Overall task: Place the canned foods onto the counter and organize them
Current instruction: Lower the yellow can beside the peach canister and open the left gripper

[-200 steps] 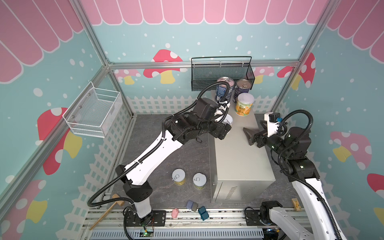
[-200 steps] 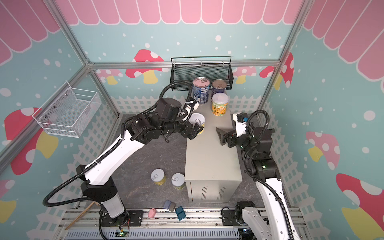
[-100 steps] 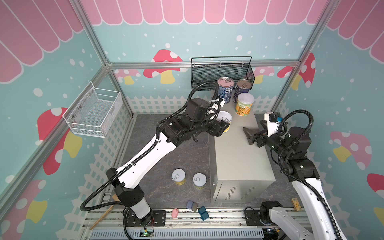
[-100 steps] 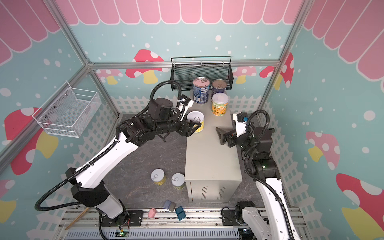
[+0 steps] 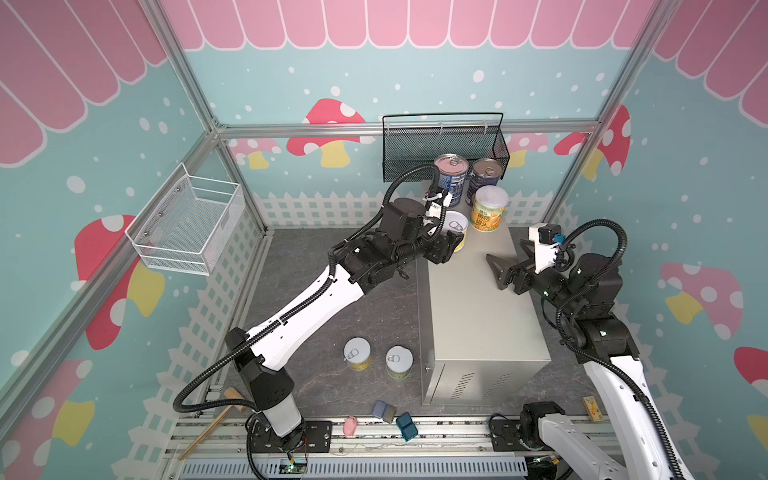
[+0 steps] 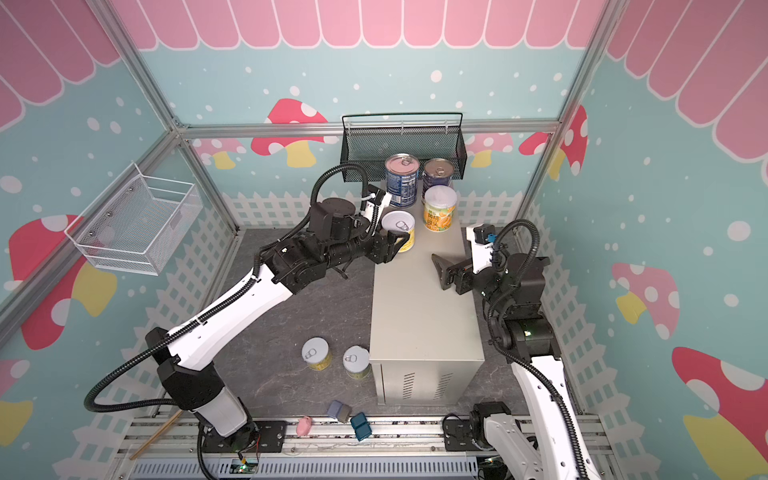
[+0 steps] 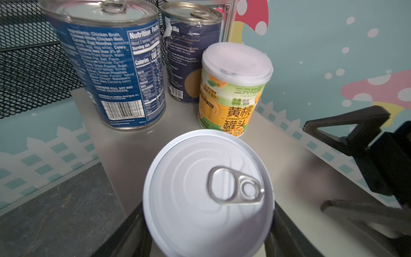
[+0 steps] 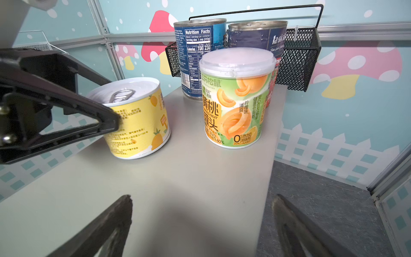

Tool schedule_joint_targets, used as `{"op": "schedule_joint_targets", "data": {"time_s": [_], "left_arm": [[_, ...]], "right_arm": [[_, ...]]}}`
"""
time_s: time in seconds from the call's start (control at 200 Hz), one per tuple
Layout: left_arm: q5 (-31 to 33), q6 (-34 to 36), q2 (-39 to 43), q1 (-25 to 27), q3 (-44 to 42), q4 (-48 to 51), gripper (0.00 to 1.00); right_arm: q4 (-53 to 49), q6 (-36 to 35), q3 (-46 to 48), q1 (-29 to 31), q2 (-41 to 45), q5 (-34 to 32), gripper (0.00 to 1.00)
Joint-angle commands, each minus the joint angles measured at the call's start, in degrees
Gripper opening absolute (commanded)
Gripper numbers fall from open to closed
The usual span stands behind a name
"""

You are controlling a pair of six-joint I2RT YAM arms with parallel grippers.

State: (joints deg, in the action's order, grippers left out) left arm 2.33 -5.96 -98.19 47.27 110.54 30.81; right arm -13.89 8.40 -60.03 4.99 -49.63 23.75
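On the beige counter (image 5: 478,316) stand two tall dark blue cans (image 5: 451,174) (image 5: 486,174) at the back and a yellow-green can with a pale plastic lid (image 5: 488,210) in front of them. My left gripper (image 5: 455,243) is shut on a short yellow pull-tab can (image 7: 208,193), which rests on the counter's left back edge (image 8: 138,118). My right gripper (image 8: 202,200) hangs open over the counter's right side (image 6: 440,272), empty. Two more short yellow cans (image 5: 357,353) (image 5: 400,361) stand on the floor left of the counter's front.
A black mesh basket (image 5: 444,145) hangs on the back wall right behind the blue cans. A white wire basket (image 5: 187,226) hangs on the left wall. Small blue, pink and teal blocks (image 5: 384,411) lie by the front rail, and a wooden stick (image 5: 208,428) at front left.
My left gripper has closed on the short yellow can at the counter's left back edge, and has moved slightly toward the back wall. The right arm has not moved.
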Motion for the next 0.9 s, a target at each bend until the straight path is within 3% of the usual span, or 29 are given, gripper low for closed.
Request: {"op": "schedule_joint_targets", "data": {"time_s": [0.0,0.891], "left_arm": [[5.3,0.2,-2.2,-0.2,-1.5,-1.8,0.6],[5.1,-0.2,-9.2,-2.6,2.7,-3.8,0.62]], "right_arm": [[0.4,-0.6,0.3,0.4,0.3,0.0,1.0],[0.4,-0.9,0.8,0.4,0.5,0.0,0.99]]}}
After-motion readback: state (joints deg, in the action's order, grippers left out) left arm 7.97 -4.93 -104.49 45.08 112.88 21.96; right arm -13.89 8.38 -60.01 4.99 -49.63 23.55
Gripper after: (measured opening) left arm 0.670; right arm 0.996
